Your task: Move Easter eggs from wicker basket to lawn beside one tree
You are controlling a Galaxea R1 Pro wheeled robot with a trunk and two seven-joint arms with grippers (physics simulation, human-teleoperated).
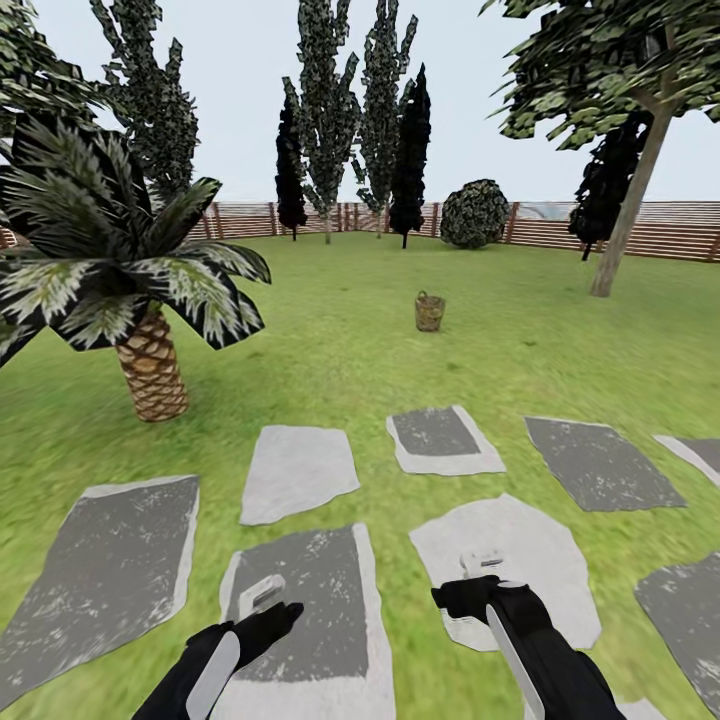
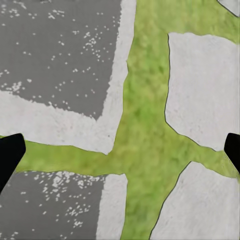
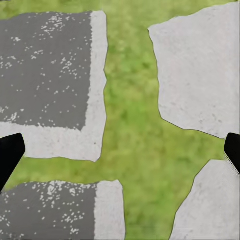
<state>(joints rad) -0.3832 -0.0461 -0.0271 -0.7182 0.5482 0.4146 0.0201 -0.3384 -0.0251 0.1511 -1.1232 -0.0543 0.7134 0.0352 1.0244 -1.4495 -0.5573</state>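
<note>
Both tools hung low over the paving, the left tool above a dark grey stone slab and the right tool above a pale grey stone slab; each wrist view showed black fingertips at the opposite edges of the picture, so both tools stood wide apart and held nothing; between the flat grey stepping stones ran strips of mottled green lawn; well beyond the stones the brown open-weave wicker basket stood upright on the grass, too small to show its contents; a palm with a scaly brown trunk rose at the left; a tree with a pale leaning trunk stood at the right, before the brown slatted wooden fence; a round dark bush sat by that fence.
</note>
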